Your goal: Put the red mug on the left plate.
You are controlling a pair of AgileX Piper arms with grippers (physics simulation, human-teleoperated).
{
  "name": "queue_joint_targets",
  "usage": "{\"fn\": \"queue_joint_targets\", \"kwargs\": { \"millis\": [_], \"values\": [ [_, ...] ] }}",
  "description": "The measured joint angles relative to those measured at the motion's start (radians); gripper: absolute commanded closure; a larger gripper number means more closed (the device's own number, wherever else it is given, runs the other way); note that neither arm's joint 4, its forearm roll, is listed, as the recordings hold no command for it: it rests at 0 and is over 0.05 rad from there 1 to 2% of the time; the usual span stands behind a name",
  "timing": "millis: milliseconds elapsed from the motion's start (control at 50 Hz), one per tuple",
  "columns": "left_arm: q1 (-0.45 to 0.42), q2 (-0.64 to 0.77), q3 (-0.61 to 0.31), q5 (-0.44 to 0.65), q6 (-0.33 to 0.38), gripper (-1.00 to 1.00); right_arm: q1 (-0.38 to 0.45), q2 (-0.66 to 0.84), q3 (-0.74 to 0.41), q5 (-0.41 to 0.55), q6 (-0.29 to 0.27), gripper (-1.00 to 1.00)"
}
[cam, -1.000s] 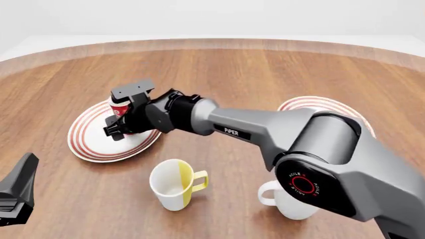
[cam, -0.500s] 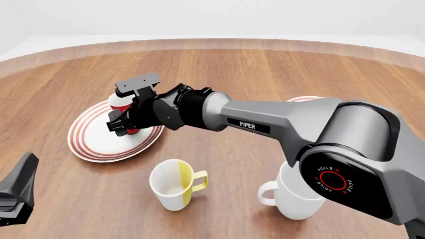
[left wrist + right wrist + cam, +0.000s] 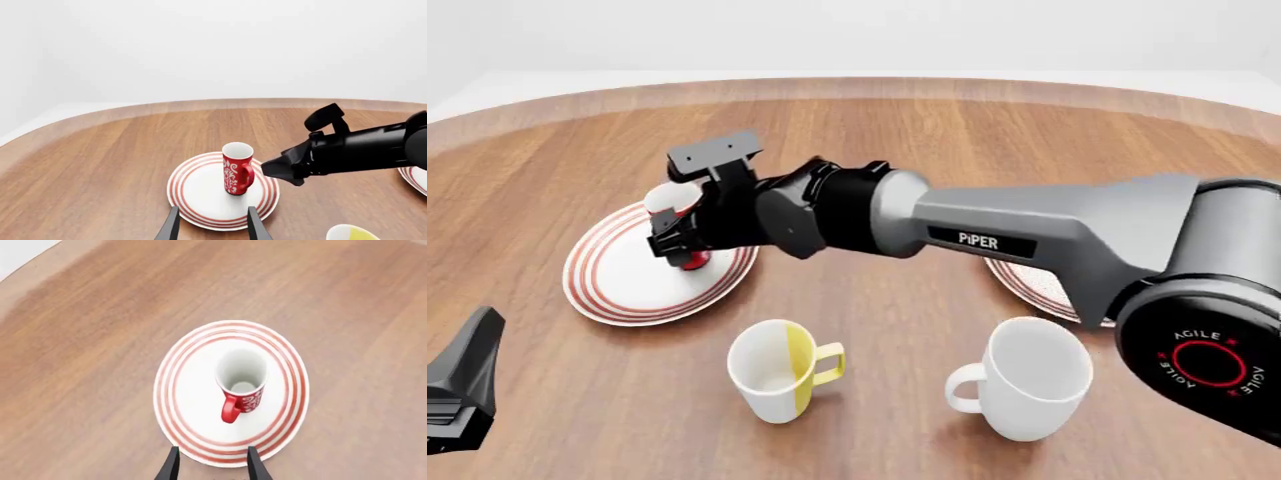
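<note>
The red mug (image 3: 237, 169) stands upright on the left plate (image 3: 200, 196), its handle on the side toward my right gripper (image 3: 275, 169). In the right wrist view I look down into the mug (image 3: 241, 380) on the plate (image 3: 193, 395); my right gripper (image 3: 212, 467) is open, empty and apart from it. In the front view the right gripper (image 3: 678, 235) hides most of the mug (image 3: 690, 261) over the plate (image 3: 621, 282). My left gripper (image 3: 212, 227) is open and empty, short of the plate, at the front left (image 3: 465, 385).
A white mug with a yellow stripe (image 3: 777, 368) stands in front of the left plate. A big plain white mug (image 3: 1034, 378) stands at the front right. The second ringed plate (image 3: 1044, 287) lies partly under my right arm.
My right gripper has let go of the red mug, risen and drawn back toward the right. The mug stays upright on the plate. The left arm has not moved.
</note>
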Motion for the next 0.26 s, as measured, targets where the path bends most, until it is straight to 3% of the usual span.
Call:
{"fn": "queue_joint_targets", "kwargs": {
  "millis": [260],
  "values": [
    [0.000,0.000,0.000,0.000,0.000,-1.00,-0.002,-0.075,0.087,-0.045,-0.007,-1.00]
  ]
}}
